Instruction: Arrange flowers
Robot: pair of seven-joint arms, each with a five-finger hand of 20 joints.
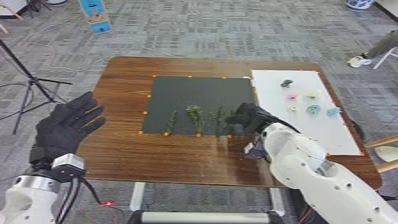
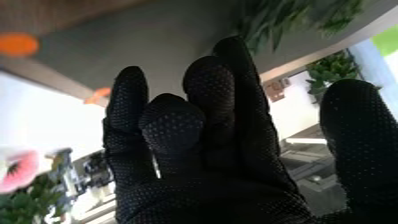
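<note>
Nearest, the two white arms come in over the near side of the brown worktop (image 1: 160, 162), with part of a wooden stool (image 1: 384, 142) off its right side. The left hand (image 1: 64, 129) is spread at the worktop's left edge, fingers loosely straight and gripping nothing.

Farther in, green stems lie on the dark mat (image 1: 178, 90), their lower ends towards the near edge: a thin one (image 1: 171, 122) at the left, one with a bushier top (image 1: 194, 111) in the middle, and a slender one (image 1: 218, 120) to the right. The right hand (image 1: 251, 117) is just beside that last stem, over the mat's near right part; whether it touches the mat cannot be told. In the right wrist view its fingers (image 2: 209, 85) are extended, some a little bent, with the thumb (image 2: 360, 120) well apart and nothing pinched between. Past the fingertips are green leaves (image 2: 271, 20), and a pink flower (image 2: 13, 171) shows farther off.

On the white board (image 1: 333, 135) at the right, the nearest row has a small pale flower (image 1: 293, 108), a teal one (image 1: 314, 109) and a light blue one (image 1: 334, 111). Behind them are a pink one (image 1: 292, 96) and a pale yellow one (image 1: 311, 94), then a dark green piece (image 1: 286, 83).

Beyond the worktop, grey carpet (image 1: 204, 30) runs back to a blue sign (image 1: 95, 16) and a blue-and-white pot (image 1: 359, 4).
</note>
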